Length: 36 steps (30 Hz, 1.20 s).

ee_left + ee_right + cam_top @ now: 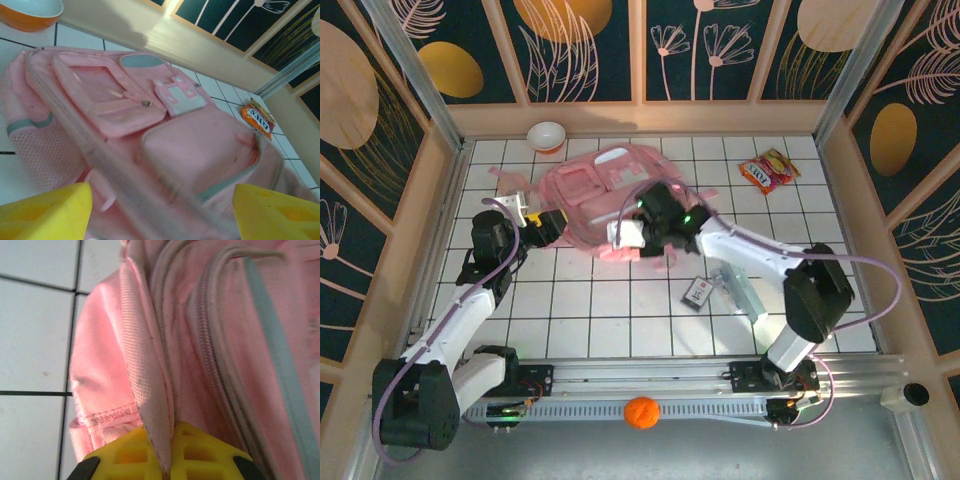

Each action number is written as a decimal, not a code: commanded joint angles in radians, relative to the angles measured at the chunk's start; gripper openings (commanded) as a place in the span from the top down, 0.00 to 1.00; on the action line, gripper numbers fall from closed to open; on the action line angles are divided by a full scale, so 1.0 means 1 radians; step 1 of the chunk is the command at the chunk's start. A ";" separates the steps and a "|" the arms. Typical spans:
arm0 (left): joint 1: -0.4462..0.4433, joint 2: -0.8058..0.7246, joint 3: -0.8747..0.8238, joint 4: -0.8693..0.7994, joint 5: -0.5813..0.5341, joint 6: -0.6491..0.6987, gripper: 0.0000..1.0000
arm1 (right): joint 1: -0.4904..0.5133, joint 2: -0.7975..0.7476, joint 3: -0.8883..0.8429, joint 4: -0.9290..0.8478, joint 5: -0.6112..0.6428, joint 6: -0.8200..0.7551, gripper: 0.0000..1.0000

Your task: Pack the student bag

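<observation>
Orange ball [641, 412]: on the rail at the near edge, between the two arm bases.
Desk [610, 325]: white tiles with dark grid lines.
Small dark packet [698, 293]: flat on the desk near the right arm, just beside a pale clear box [745, 295].
Right jaws: clenched on a fold of pink fabric at the bag's near edge, pinched between the yellow fingers [130, 455].
Left jaws: released, the yellow fingertips [45, 212] spread wide at the bag's left side.
Student bag [605, 195]: lying flat on the desk's far half, front pockets facing up.
Snack packet [768, 170]: far right, well apart from the bag.
Bowl [547, 135]: orange and white, against the far wall.
</observation>
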 commanded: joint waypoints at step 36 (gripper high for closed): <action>-0.147 0.432 -0.051 0.506 -0.004 0.046 0.54 | -0.198 -0.090 0.420 -0.258 -0.220 -0.080 1.00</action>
